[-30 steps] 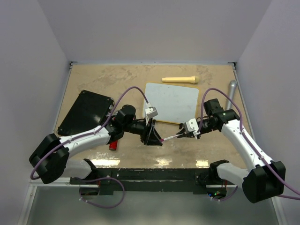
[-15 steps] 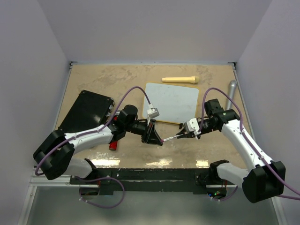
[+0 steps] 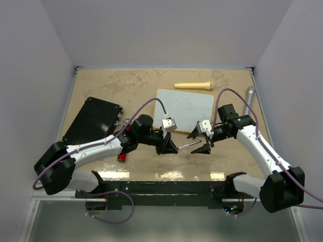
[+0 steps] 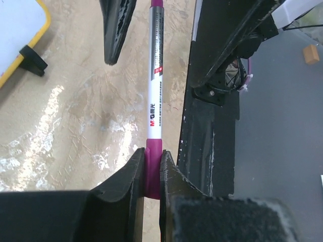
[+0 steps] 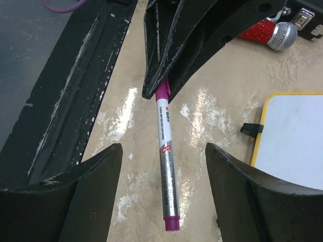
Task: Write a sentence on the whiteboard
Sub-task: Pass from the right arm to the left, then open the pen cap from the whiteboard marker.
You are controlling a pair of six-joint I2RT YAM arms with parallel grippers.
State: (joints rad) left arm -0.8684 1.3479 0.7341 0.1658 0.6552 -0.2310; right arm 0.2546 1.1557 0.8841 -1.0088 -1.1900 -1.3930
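The left gripper (image 4: pixel 151 160) pinches the magenta cap end of the slim silver-and-white marker pen (image 4: pixel 155 85). The right gripper (image 5: pixel 162 147) is spread astride the barrel and should close near its far end. The small yellow-rimmed whiteboard (image 3: pixel 185 108) lies just beyond, seemingly blank.

My left gripper (image 4: pixel 152 153) swallowed the marker (image 4: pixel 156 91) at its cap end, and its far tip ran past the view's edge. Beside my right gripper (image 5: pixel 162 151), only a corner of the whiteboard (image 5: pixel 298 136) showed.

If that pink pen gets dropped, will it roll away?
Probably yes: the pen looks round and smooth, so it would likely roll on the flat table. It seems stiff and light, since the left gripper holds it straight out by one end.
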